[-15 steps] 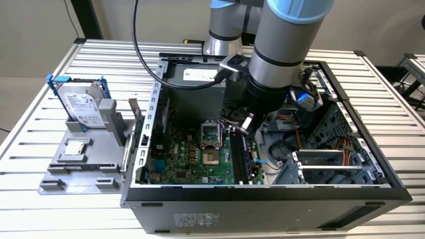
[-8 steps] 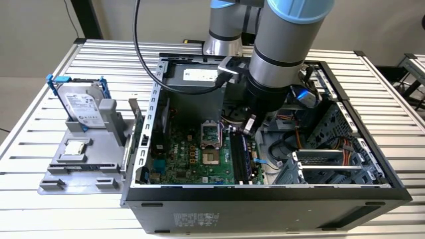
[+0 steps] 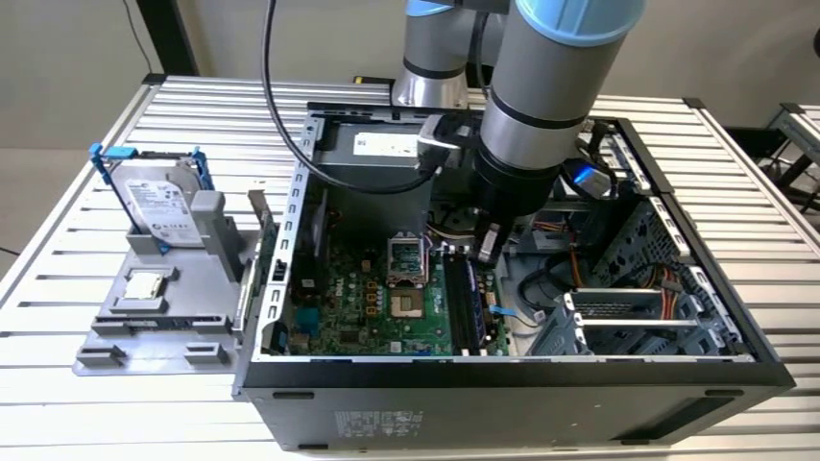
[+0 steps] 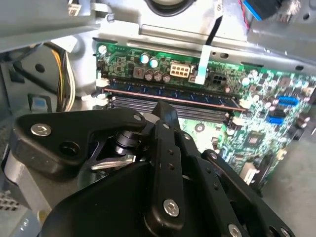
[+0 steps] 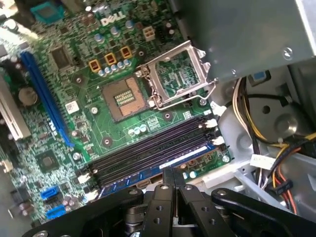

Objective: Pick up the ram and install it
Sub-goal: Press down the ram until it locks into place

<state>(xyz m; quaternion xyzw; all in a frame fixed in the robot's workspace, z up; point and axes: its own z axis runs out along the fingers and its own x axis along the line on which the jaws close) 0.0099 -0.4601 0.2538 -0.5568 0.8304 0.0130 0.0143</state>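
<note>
gripper [image 5: 173,178]: fingers pressed together, nothing between them, tips just above the ram | ram [image 4: 168,94]: seated upright in a motherboard [image 5: 64,148] slot; judged light, stiff, fragile, best held by its long bare edges | arm [image 3: 544,125]: reaching straight down into the open computer case [image 3: 513,379], wrist vertical over the slots

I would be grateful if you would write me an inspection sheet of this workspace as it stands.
Surface: slatted metal table carrying the open computer case.
Job's things: ram standing in a motherboard slot.
Clutter: hard drive and processor chip on a grey holder.
Grippers: gripper shut, fingertips just over the ram.
Cables: yellow and orange wires beside the slots; black cable hanging by the arm.
Surroundings: another slatted table at the exterior view's right.
</note>
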